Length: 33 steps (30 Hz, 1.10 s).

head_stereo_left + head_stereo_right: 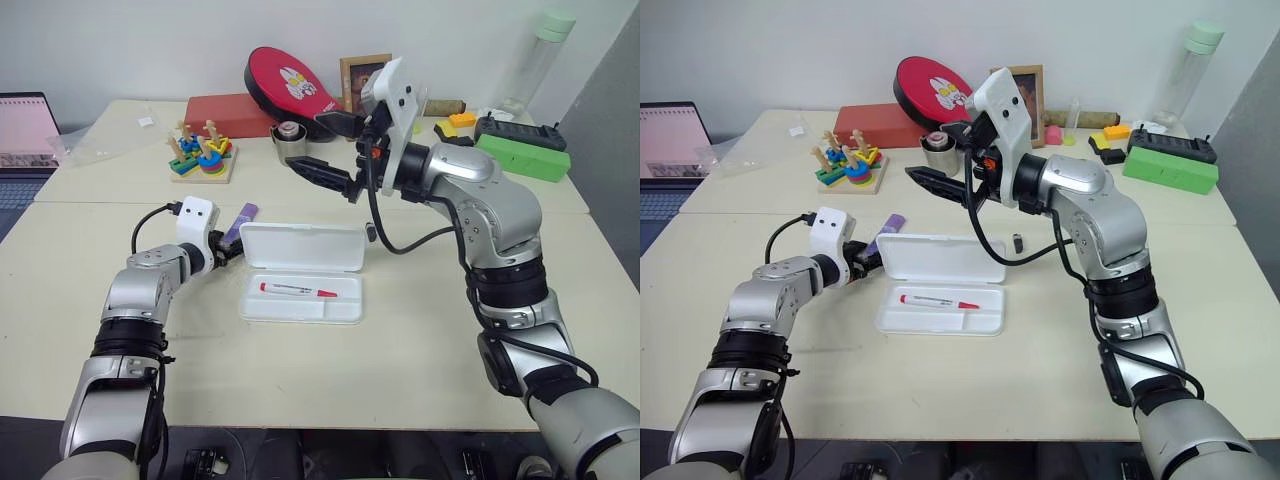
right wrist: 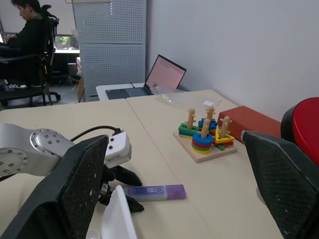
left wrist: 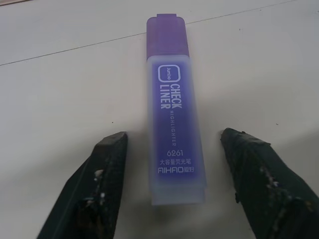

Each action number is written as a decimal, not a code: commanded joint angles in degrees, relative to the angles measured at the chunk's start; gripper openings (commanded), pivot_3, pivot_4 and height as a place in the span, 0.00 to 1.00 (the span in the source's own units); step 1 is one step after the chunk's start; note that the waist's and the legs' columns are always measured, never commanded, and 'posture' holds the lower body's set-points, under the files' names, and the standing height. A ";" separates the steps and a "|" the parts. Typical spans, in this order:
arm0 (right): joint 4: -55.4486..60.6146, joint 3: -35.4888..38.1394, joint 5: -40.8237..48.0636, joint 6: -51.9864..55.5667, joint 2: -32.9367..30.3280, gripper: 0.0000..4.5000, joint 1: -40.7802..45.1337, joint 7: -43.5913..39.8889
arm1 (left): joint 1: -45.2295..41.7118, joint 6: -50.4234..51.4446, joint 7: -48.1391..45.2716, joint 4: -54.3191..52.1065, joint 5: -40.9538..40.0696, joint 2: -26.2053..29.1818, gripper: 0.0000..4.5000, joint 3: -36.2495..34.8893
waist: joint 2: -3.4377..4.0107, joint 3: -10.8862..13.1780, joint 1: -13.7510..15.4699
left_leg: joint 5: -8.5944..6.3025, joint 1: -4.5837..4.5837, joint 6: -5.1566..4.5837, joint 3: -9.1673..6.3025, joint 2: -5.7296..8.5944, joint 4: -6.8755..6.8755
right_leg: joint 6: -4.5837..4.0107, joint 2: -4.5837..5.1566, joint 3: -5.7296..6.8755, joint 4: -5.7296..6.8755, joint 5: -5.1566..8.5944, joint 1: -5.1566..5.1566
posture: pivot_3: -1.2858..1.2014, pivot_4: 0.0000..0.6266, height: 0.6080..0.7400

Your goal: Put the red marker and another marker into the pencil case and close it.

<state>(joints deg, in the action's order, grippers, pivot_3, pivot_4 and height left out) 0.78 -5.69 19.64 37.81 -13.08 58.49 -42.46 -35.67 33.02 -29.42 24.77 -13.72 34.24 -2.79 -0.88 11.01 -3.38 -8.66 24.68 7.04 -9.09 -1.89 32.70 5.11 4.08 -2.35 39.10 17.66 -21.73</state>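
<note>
While the pencil case (image 1: 303, 272) lies open near the middle of the counter (image 1: 400, 350), its lid stands up at the 12 o'clock side of the shallow tray, and that tray holds one thing: the red marker (image 1: 298, 291), lying flat and lengthwise with its red cap toward 3 o'clock. The case is a white plastic box with rounded corners, tray and lid joined along the long edge. The red marker is slim and white, with dark print along the barrel. One purple highlighter (image 3: 173, 119) lies outside the case on the bare counter, at about 10 o'clock from the tray and just beside the lid's left end; it is short, flat and chunky, with a darker purple cap and white lettering on a light purple body (the print reads "CHECK LINER"). The left end effector (image 3: 172, 184) sits low at the highlighter's near end, its two black fingers (image 3: 102, 184) straddling the body with a gap on each side, so it is released and not touching the barrel. The right end effector (image 1: 330, 150) hangs high above the counter at about 12 o'clock from the case, fingers spread wide and grasping nothing. Counting the task's things: one case, one red marker, one highlighter. At the far side of the counter stand one wooden stacking toy (image 1: 203, 152) with coloured rings, one red box (image 1: 230, 115) and one green block (image 1: 523, 157).
</note>
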 commanded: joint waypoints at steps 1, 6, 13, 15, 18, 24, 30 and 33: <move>2.68 0.75 1.24 -0.82 -0.36 1.00 0.82 -0.01 | 0.26 -0.14 -0.10 0.54 1.09 -0.16 0.49 -0.67 | 0.00 0.00 0.00 | 0.00 0.00 0.00 0.00 0.00 0.00 | 0.00 0.00 0.00 0.00 0.00 0.00 | 0.52 0.24 1.00; 2.64 0.59 1.16 -0.91 -0.50 1.00 0.71 -0.19 | 0.53 -1.31 0.45 0.54 1.34 -0.42 0.27 -1.12 | 0.00 0.00 0.00 | 0.00 0.00 0.00 0.00 0.00 0.00 | 0.00 0.00 0.00 0.00 0.00 0.00 | 0.52 0.24 1.00; 4.44 1.96 3.99 0.63 -2.58 1.00 -0.57 -3.18 | 1.71 -5.38 4.28 -2.56 0.95 -0.92 0.26 -5.35 | 0.00 0.00 0.00 | 0.00 0.00 0.00 0.00 0.00 0.01 | 0.00 0.00 0.00 0.00 0.00 0.00 | 0.52 0.24 1.00; 5.79 3.47 6.85 2.66 -3.54 1.00 -0.95 -4.17 | 1.81 -8.87 4.50 -6.73 -1.12 -0.80 0.26 -8.93 | 0.00 0.00 0.00 | 0.00 0.00 0.00 0.00 0.00 0.01 | 0.00 0.00 0.00 -0.01 0.00 0.00 | 0.52 0.24 1.00; 7.05 6.21 10.29 4.57 -6.10 1.00 -1.78 -5.59 | 0.68 -8.29 3.40 -15.61 -7.35 0.02 0.26 -15.34 | -0.03 0.02 -0.01 | 0.00 0.07 0.00 -0.01 0.00 0.01 | 0.00 0.00 0.00 -0.02 -0.01 -0.06 | 0.52 0.24 1.00; 15.55 9.56 18.97 8.59 -17.36 1.00 -10.66 -15.73 | 3.94 3.40 -10.93 -39.61 -22.83 8.42 0.26 -16.04 | -0.03 0.02 0.35 | -0.01 0.12 0.00 -0.01 0.00 0.00 | 0.02 0.02 0.03 -0.19 0.01 0.04 | 0.52 0.24 1.00; 22.82 3.66 17.43 8.72 -24.33 1.00 -19.05 -17.93 | 16.22 6.29 -27.55 -52.04 -27.38 20.05 0.26 -11.10 | 0.09 0.08 -0.79 | -0.01 0.02 -0.02 0.09 0.00 0.00 | 0.03 0.03 -0.09 -0.09 0.02 0.01 | 0.52 0.24 1.00; 23.85 1.11 15.54 7.74 -25.42 1.00 -20.93 -16.71 | 21.18 1.81 -32.79 -51.65 -22.12 24.58 0.26 -7.67 | 0.12 0.10 -1.22 | -0.02 -0.01 -0.03 0.12 -0.01 0.00 | 0.01 0.02 -0.12 -0.06 0.05 -0.02 | 0.52 0.24 1.00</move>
<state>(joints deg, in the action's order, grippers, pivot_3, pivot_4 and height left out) 22.38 -4.00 36.40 46.83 -37.66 37.43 -59.74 -16.11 38.53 -58.66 -26.35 -39.29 55.90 -11.37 -0.76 11.11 -4.60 -8.68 24.67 7.01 -8.97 -1.90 32.73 5.20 4.09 -2.48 39.03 17.75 -21.74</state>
